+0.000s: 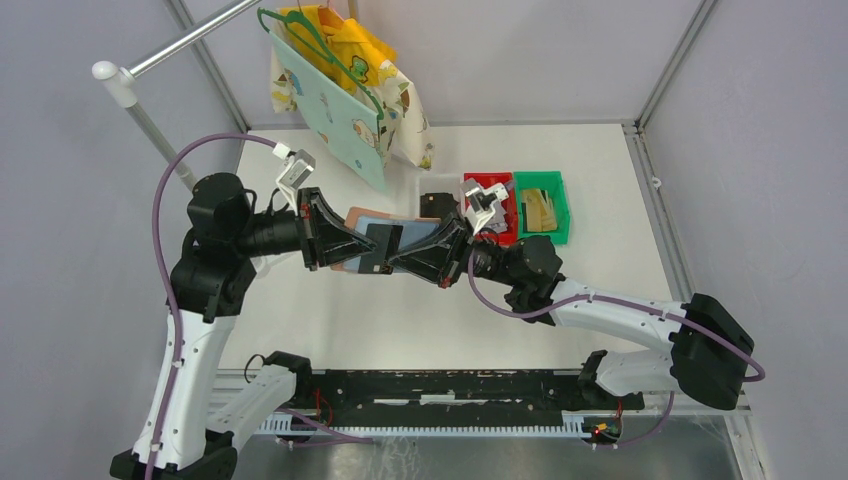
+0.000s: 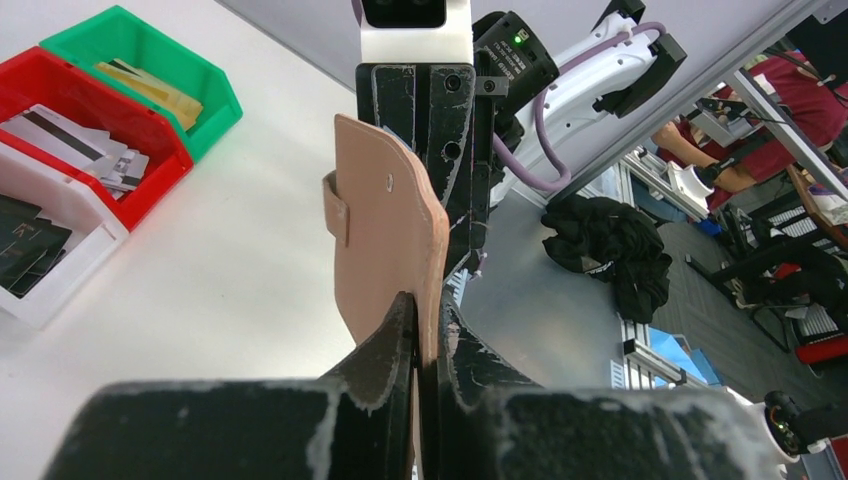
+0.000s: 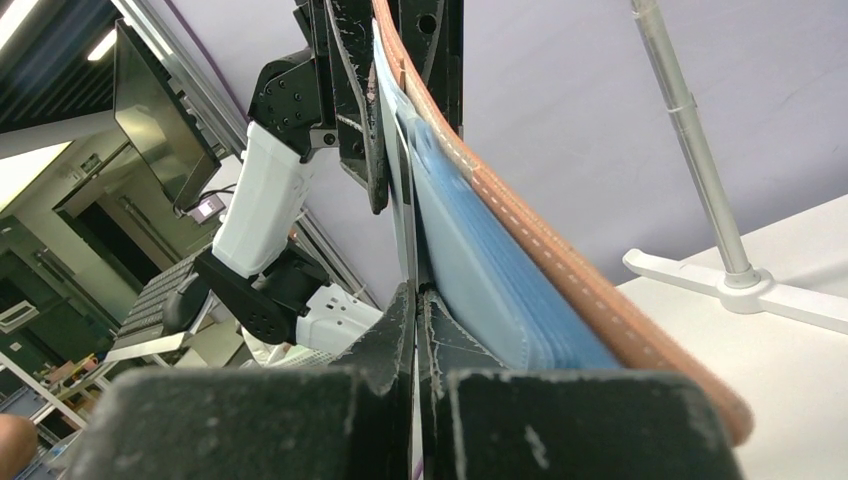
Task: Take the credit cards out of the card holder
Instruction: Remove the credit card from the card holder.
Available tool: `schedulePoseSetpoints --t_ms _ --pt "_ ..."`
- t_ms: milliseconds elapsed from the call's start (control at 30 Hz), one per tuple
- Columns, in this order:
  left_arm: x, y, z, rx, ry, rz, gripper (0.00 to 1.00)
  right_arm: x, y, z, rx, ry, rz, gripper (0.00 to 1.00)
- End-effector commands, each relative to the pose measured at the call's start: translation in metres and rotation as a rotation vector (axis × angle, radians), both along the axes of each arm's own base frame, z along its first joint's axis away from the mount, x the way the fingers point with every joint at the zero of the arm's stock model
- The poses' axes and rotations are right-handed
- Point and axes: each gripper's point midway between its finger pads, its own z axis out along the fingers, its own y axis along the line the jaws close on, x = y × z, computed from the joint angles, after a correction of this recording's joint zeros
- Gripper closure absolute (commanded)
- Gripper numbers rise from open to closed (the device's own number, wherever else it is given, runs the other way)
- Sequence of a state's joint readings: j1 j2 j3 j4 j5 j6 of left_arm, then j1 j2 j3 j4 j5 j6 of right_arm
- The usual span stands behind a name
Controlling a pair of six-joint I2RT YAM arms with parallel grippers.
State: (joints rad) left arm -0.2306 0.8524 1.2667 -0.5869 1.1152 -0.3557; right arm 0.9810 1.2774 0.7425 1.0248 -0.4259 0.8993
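The salmon-pink rectangular leather card holder (image 1: 368,214) hangs open in the air above the middle of the white surface (image 1: 600,180), held between both arms. Its light blue inner pockets (image 3: 480,270) face the right wrist camera, and the stitched pink edge curves beside them.

The left tool (image 1: 362,248) reaches in from 9 o'clock, its 2 black fingers (image 2: 385,350) pressed together on the card holder's lower edge. The right tool (image 1: 397,250) reaches in from 3 o'clock. Its fingers are pinched on a thin pale card (image 3: 400,170) that stands out of the pockets.

At about 2 o'clock from the card holder, 3 small plastic bins sit side by side on the surface, touching. The clear bin (image 1: 421,186) holds black plastic cards (image 2: 25,240), the red bin (image 1: 488,178) holds grey-silver cards (image 2: 70,135), and the green bin (image 1: 563,205) holds gold-tan cards (image 1: 540,212).

At 11 o'clock, patterned cloths on a green hanger (image 1: 320,45) hang from a metal rail (image 1: 190,38).
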Motion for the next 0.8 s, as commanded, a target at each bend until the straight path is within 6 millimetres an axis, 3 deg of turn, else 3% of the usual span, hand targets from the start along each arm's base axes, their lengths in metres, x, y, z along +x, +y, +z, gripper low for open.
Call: schedulePoseSetpoints --t_ms 0,100,167,300,533,767 --pt "-0.020 0.000 0.034 -0.053 -0.100 -0.062 0.96 0.003 -0.001 -0.001 -0.013 -0.013 -0.013 1.00" --pt "-0.018 0.001 0.034 -0.051 -0.110 -0.043 0.98 0.001 -0.001 0.001 0.002 -0.010 -0.001 0.99" --pt "-0.017 0.001 0.033 -0.049 -0.113 -0.040 0.98 -0.002 0.000 0.009 0.023 -0.010 0.022 0.85" --pt "-0.011 0.001 0.031 -0.045 -0.112 -0.010 0.98 -0.006 0.002 0.027 0.077 -0.019 0.060 0.69" --pt "-0.010 0.002 0.026 -0.027 -0.109 -0.002 0.98 -0.008 0.002 0.037 0.129 -0.013 0.086 0.73" --pt "-0.011 0.002 0.023 -0.017 -0.107 -0.011 0.98 -0.011 -0.015 0.058 0.198 -0.056 0.089 0.63"
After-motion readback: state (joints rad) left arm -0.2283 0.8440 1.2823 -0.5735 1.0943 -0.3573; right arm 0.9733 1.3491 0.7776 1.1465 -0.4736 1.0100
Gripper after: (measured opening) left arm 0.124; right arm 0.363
